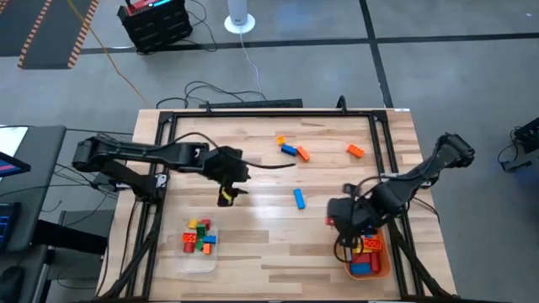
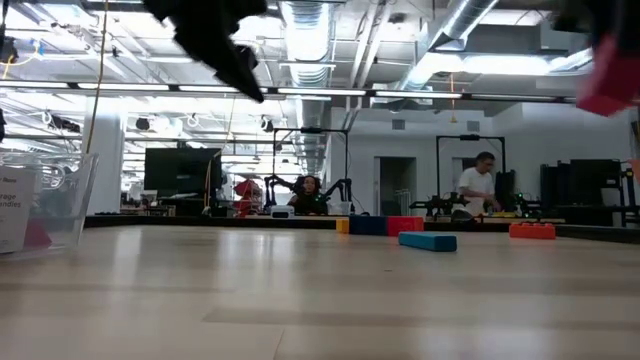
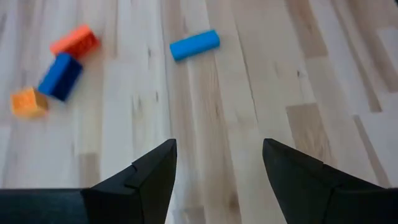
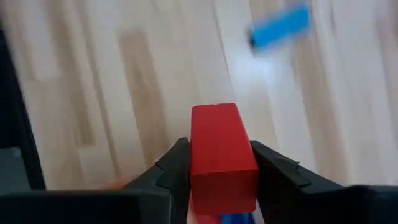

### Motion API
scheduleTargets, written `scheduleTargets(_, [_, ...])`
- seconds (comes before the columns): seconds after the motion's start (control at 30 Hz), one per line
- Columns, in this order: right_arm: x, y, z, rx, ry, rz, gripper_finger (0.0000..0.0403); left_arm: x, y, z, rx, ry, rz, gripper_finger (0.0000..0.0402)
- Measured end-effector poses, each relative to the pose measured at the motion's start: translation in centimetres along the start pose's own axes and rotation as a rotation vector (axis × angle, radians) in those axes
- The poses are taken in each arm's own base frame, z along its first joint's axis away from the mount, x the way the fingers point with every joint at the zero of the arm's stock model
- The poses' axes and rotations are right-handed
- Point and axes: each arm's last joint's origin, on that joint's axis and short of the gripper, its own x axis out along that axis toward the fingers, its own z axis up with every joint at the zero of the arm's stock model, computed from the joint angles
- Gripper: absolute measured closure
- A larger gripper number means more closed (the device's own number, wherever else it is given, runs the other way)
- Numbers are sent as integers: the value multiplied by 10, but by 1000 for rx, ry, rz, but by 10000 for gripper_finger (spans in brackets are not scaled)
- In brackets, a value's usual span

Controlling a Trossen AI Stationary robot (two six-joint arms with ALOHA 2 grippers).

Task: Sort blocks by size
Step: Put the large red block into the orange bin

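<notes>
The table [image 1: 269, 244] is plain wood with both arms over it; the right gripper [image 4: 214, 163] is clamped on a long red block [image 4: 221, 155] beside the orange tray [image 1: 381, 271] (half hidden under that arm, so the blue and red blocks in it are hard to count); the clear tray [image 1: 199, 259] holds a small pile of short bricks; the left gripper [image 3: 217, 163] hangs part open and empty mid-table; a blue bar [image 1: 299, 199] lies loose between the arms, long axis running toward the far edge.
</notes>
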Motion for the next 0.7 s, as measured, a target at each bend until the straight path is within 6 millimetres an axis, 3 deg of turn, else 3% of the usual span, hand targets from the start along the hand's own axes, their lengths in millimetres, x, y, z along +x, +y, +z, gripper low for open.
scheduleTargets(0.23, [10, -3, -27, 190, 214, -53, 237, 1, -5, -31, -47, 32, 35, 171])
scheduleTargets(0.43, [27, -7, -41, 281, 293, -106, 228, -1, -4, -31, -39, 7, 59, 171])
scheduleTargets(0.7, [31, -2, -52, 407, 428, -63, 168, -2, -3, -30, -19, 5, 94, 171])
